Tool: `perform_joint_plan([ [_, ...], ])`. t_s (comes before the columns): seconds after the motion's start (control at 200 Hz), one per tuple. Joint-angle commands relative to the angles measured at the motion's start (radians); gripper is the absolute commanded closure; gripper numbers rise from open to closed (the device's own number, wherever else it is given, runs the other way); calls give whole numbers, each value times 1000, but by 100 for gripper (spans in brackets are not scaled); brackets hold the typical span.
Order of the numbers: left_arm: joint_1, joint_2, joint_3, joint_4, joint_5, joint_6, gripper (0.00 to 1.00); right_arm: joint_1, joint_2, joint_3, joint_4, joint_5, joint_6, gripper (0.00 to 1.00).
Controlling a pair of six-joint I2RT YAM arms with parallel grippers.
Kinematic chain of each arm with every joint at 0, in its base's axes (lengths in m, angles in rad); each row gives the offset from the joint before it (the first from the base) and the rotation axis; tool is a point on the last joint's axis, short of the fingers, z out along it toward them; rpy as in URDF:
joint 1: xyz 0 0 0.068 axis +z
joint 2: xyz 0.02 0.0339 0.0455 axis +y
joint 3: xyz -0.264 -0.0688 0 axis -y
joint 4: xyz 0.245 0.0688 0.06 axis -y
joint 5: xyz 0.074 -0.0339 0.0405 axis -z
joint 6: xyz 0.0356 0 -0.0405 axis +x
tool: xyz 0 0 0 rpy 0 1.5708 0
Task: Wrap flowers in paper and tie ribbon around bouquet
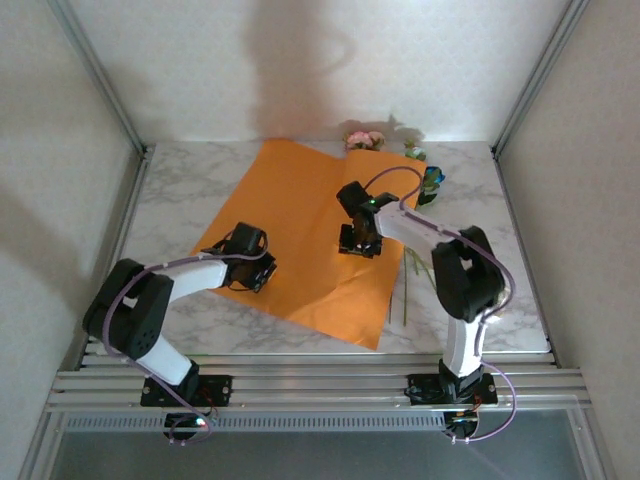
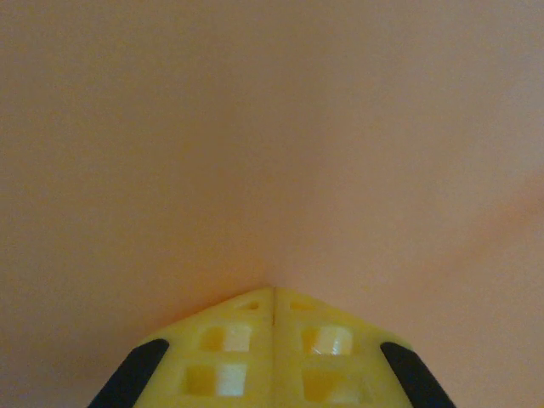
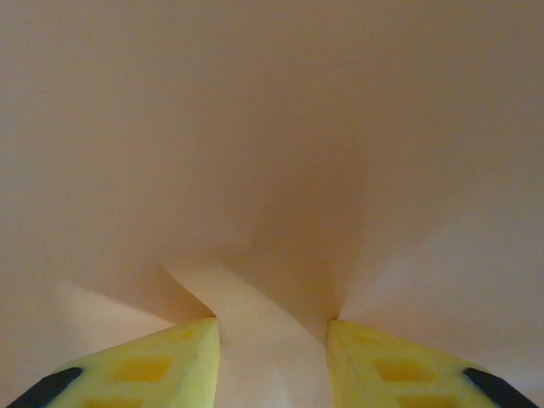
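A bright orange sheet of thin wrapping paper (image 1: 300, 210) lies slantwise across the middle of the white marbled desk (image 1: 180, 190). One corner reaches toward the far edge and another comes close to the near edge, right of the middle.

A small bunch of artificial flowers with pink and blue blooms (image 1: 431, 182) lies along the sheet's right side, partly covered by it. The blooms are near the far edge of the desk, and the thin green stems (image 1: 406, 290) run back toward the near edge, just beside the right arm.

The left claw (image 1: 255, 272) is down at the sheet's left corner. From its wrist, the left claw (image 2: 272, 293) has its yellow fingers pressed tight together, tips against the orange surface; I cannot tell whether any paper is pinched.

The right claw (image 1: 358, 243) sits on the sheet right of its middle. Up close, the right claw (image 3: 272, 327) stands partly open, with a raised pale fold of paper between its fingers (image 3: 183, 361).
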Motion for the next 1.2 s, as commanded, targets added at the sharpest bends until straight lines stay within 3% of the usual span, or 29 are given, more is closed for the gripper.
perform_joint_plan([
  [0.0, 82, 30, -28, 69, 14, -11, 100, -1, 49, 4, -14, -10, -22, 62],
  [0.16, 281, 70, -17, -38, -33, 174, 100, 70, 28, -110, 27, -101, 1, 61],
  [0.295, 435, 119, 75, -128, -63, 326, 100, 214, -1, -196, 62, -238, 91, 59],
  [0.395, 490, 168, 158, -179, -72, 391, 100, 292, -19, -220, 97, -287, 173, 56],
  [0.536, 501, 151, 215, -228, -124, 420, 100, 293, -71, -167, 71, -273, 202, 47],
  [0.731, 416, -40, 245, -284, -147, 352, 100, 157, -228, -23, -104, -136, 86, 41],
  [0.781, 369, -77, 240, -256, -133, 313, 100, 75, -271, -10, -135, -95, 54, 41],
  [0.891, 227, -12, 274, -207, -35, 239, 100, -82, -307, -5, -148, 25, -39, 45],
  [1.031, 128, 40, 227, -112, 13, 171, 100, -258, -183, 58, -109, 132, -156, 52],
  [1.196, 156, 27, 145, -111, 35, 225, 100, -335, 37, 242, -175, 164, -232, 53],
])
